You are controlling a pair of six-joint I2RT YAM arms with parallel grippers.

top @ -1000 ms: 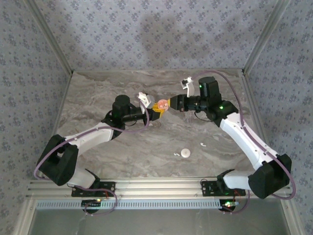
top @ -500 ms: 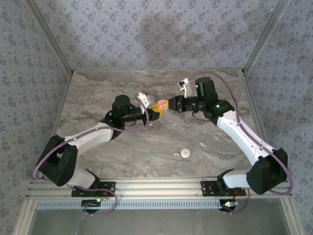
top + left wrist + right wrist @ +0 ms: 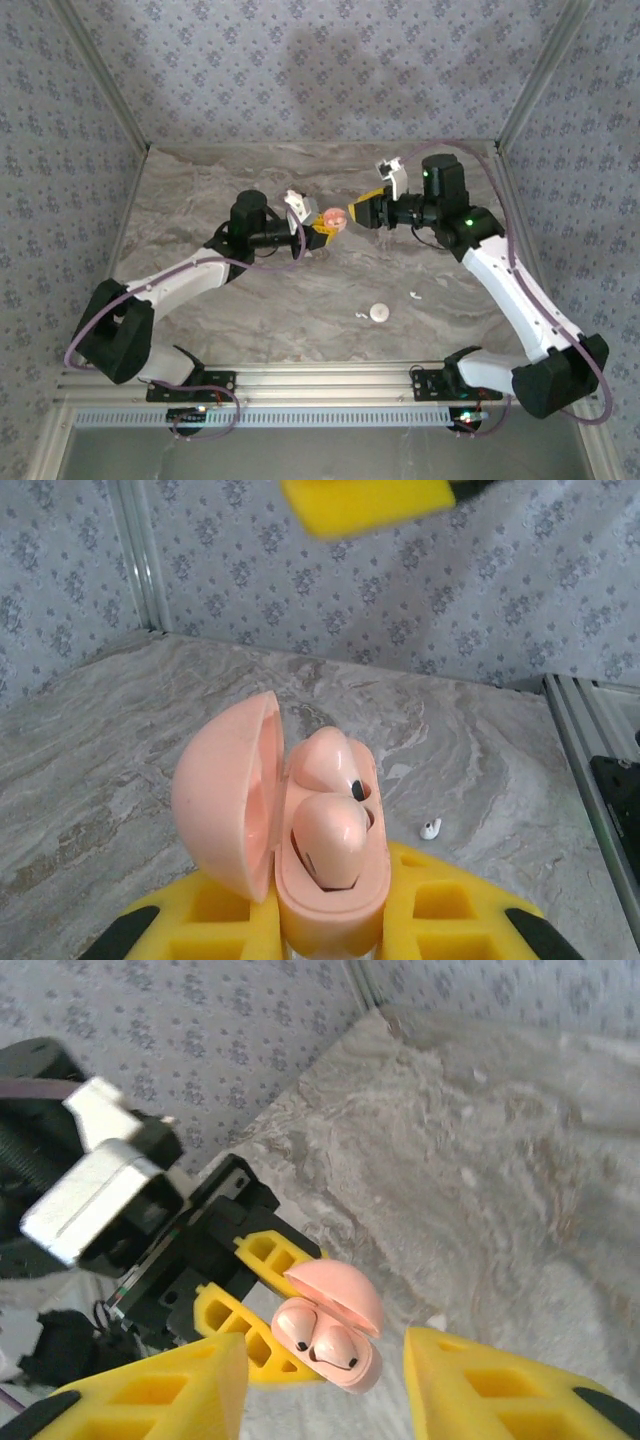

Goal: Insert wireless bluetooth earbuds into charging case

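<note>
**Open pink case held in the air, right fingers partly open beside it**

The pink charging case (image 3: 330, 900) is in the air over the middle of the table (image 3: 200, 190), somewhat toward its far edge. Its lid (image 3: 225, 790) is swung fully open on the hinge. Two pink earbuds (image 3: 322, 845) sit side by side in the wells, and each shows a small dark spot on its rounded top. In the right wrist view the case (image 3: 345, 1365) tilts with the open lid uppermost and both buds face the camera.

The left gripper (image 3: 318, 231) has its yellow padded fingers (image 3: 450, 920) closed on the base of the case, one on each side, and holds it clear of the marble surface. The right gripper (image 3: 354, 213) is a little higher than the case and just beside it on the side away from the left arm. Its yellow fingers (image 3: 150, 1390) are partly open with nothing between them, and the case shows through the gap without touching either pad.

Down on the table, toward the near edge and right of centre, lies a white round disc (image 3: 378, 313). The nearer white earbud (image 3: 362, 316), a tiny curved stem, lies just beside the disc on its left. The farther white earbud (image 3: 414, 296) lies near the disc on its right and apart from it. All three are well apart from both grippers.
</note>
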